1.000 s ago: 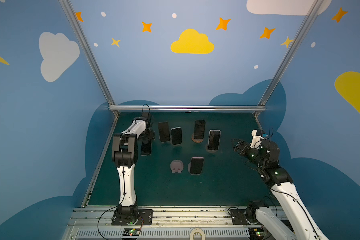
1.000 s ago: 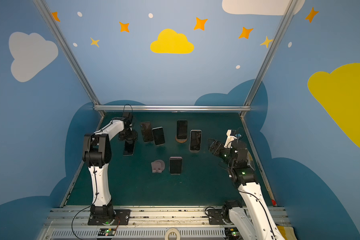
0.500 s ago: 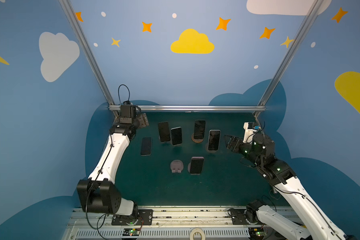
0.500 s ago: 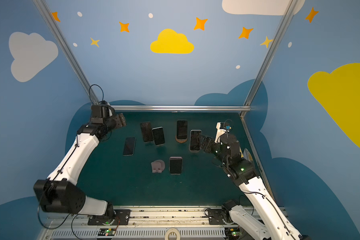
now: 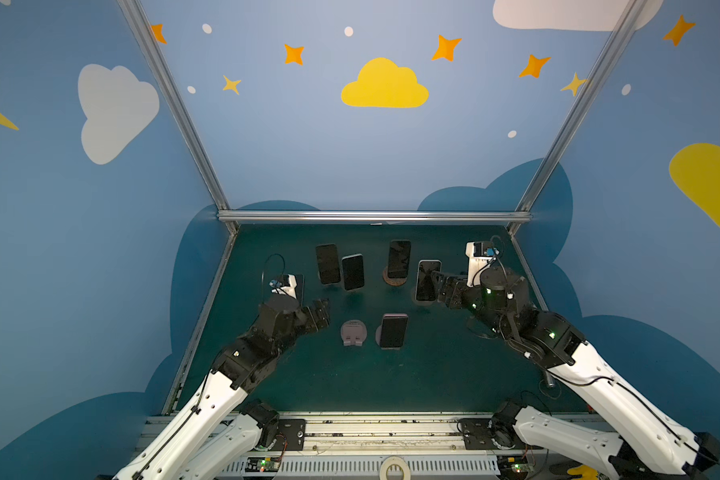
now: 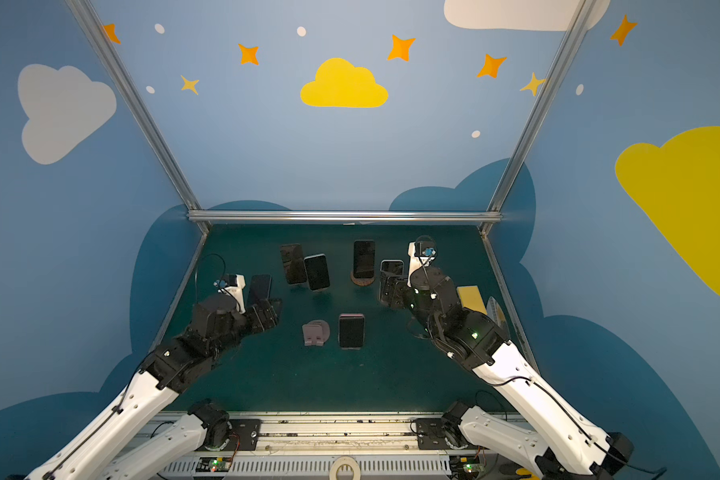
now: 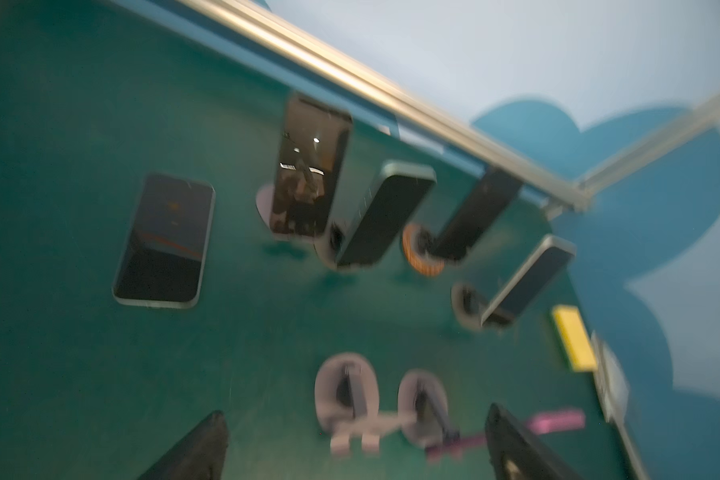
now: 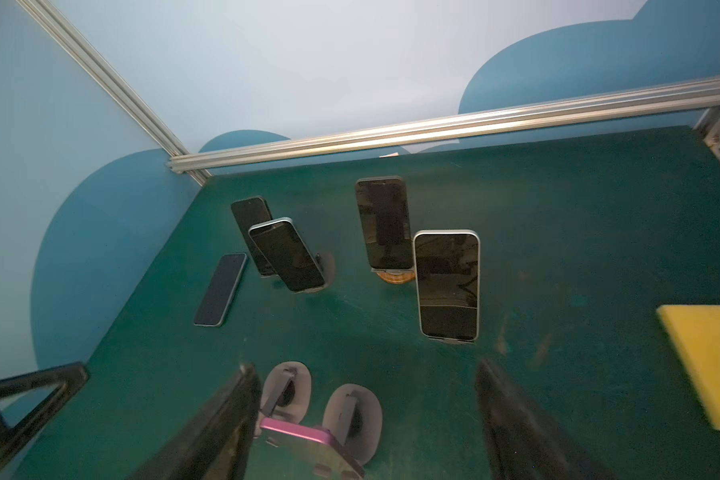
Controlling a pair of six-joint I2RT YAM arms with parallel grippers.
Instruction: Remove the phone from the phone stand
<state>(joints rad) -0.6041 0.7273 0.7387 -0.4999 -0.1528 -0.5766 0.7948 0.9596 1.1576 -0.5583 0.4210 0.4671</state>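
Several dark phones lean on stands on the green table (image 5: 433, 374). A pink-edged phone (image 5: 393, 330) sits on a grey stand (image 8: 352, 415) at the front, next to an empty grey stand (image 5: 353, 332). At the right, a white-edged phone (image 5: 427, 280) leans on its stand. One phone (image 7: 165, 241) lies flat at the left. My left gripper (image 5: 323, 313) hangs open, left of the empty stand (image 7: 346, 395), holding nothing. My right gripper (image 8: 366, 428) is open in the air; in its wrist view the pink-edged phone (image 8: 304, 444) shows low between its fingers (image 8: 221, 424).
At the back stand two phones (image 5: 328, 264) (image 5: 353, 272) side by side and one (image 5: 399, 259) on a round wooden base. A yellow sponge (image 6: 470, 299) lies by the right wall. Metal rails (image 5: 371, 216) edge the table.
My left arm has come off the flat phone, swung up to the back corner and come forward beside the empty stand, its jaws opening. My right gripper has moved left toward the middle.
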